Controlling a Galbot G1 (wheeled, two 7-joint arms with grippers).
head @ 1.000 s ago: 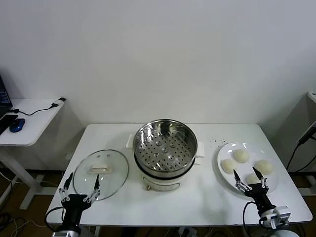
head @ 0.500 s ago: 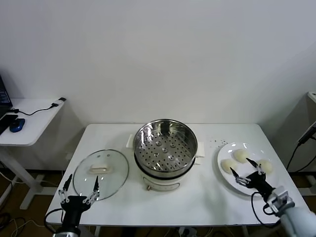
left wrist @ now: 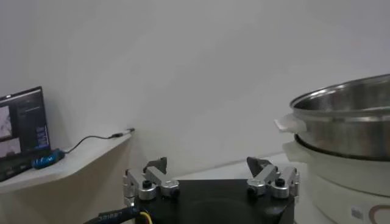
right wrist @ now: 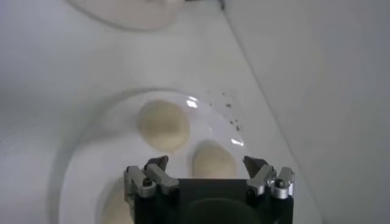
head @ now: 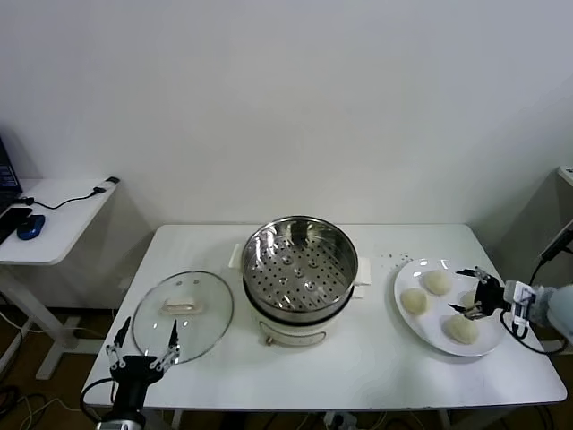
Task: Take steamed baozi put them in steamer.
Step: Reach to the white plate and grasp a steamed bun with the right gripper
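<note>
My right claw (head: 469,292) hangs wide open over the plate (head: 412,318) at three o'clock, lined up on a baozi (head: 462,329), with the empty steamer (head: 300,267) central and my left claw (head: 141,348), also open, parked at seven o'clock.

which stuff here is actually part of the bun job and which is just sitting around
Part of the job:
- steamed baozi, four on the white plate
- steamer, open, tray empty
- right gripper, open over the plate

Just lying about:
- glass lid on the table
- left gripper, open, idle at the table's near edge
- side desk with cable and mouse
</note>
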